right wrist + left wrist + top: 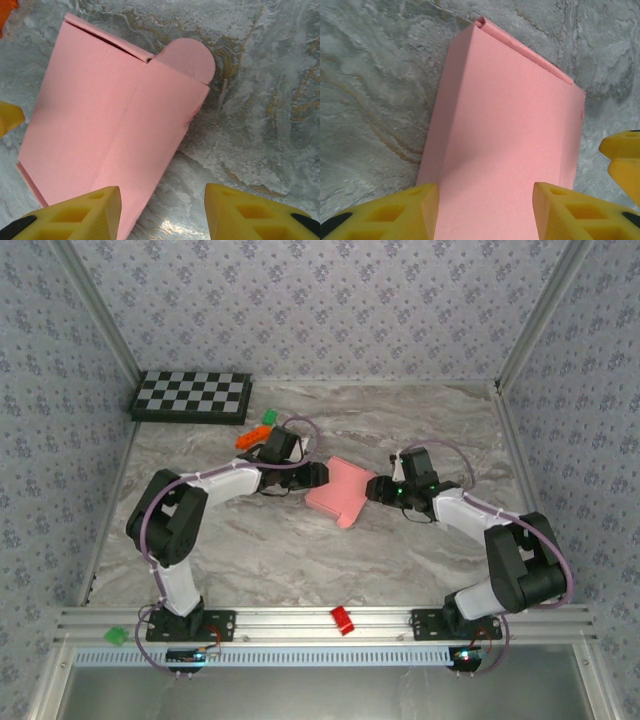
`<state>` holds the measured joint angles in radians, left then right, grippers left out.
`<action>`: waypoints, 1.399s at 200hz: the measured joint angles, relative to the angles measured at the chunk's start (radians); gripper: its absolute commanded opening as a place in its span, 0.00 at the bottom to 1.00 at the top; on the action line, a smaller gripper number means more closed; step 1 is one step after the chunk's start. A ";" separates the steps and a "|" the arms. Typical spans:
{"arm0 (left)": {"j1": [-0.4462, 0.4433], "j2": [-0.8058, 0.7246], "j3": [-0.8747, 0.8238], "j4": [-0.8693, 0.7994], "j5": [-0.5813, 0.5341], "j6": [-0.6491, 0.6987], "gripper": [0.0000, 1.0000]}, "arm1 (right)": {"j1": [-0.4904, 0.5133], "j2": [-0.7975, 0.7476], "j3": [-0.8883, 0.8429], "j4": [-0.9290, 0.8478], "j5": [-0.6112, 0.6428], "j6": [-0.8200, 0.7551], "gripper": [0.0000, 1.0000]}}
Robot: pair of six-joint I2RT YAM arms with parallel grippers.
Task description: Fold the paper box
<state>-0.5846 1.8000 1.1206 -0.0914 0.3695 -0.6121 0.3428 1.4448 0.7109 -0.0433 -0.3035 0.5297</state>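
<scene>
A checkerboard [190, 397] lies at the far left corner of the marble table [400, 550]. An orange block [255, 436] and a green block [270, 417] sit just behind the left arm's wrist. A red block [342, 620] rests on the metal rail [280, 622] at the near edge, between the two arm bases, and another green piece [116, 635] lies at the rail's left end. None of these touches the paper box.

The paper box [340, 490] lies flat on the table near the middle, between the two grippers, folded into a flat pink rectangle. A rounded flap [187, 57] sticks out past one corner, and a folded edge strip [525, 50] runs along its far end. What is inside cannot be seen.

The left gripper [485, 192] is at the box's left end, its fingers apart over the pink top, which is wider than the gap between them. Whether they touch it cannot be told. The right gripper [162, 192] is at the opposite end, fingers also apart. One finger overlaps the box's edge while the other is over bare marble, and nothing is clamped between them.
</scene>
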 measured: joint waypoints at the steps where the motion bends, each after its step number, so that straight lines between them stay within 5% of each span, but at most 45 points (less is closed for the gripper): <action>1: 0.000 0.000 0.000 0.000 -0.002 0.000 0.54 | 0.000 0.000 0.000 0.002 -0.002 0.002 0.50; 45: 0.018 -0.026 0.001 -0.021 -0.048 0.006 0.56 | -0.016 0.006 -0.015 0.104 -0.070 0.064 0.57; 122: 0.028 0.096 0.094 -0.028 0.031 0.043 0.52 | -0.013 0.069 -0.090 0.256 -0.117 0.193 0.64; 161: 0.027 0.109 0.093 -0.022 0.067 0.033 0.32 | -0.010 0.117 -0.092 0.314 -0.148 0.216 0.62; 250: 0.026 0.109 0.048 -0.010 0.090 0.023 0.35 | -0.008 0.166 -0.105 0.441 -0.211 0.253 0.55; 280: 0.031 0.109 0.048 -0.010 0.082 0.015 0.29 | -0.005 0.176 -0.106 0.462 -0.217 0.256 0.48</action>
<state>-0.5541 1.9095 1.1683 -0.1009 0.4519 -0.5968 0.3374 1.6211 0.6052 0.4187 -0.5209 0.7856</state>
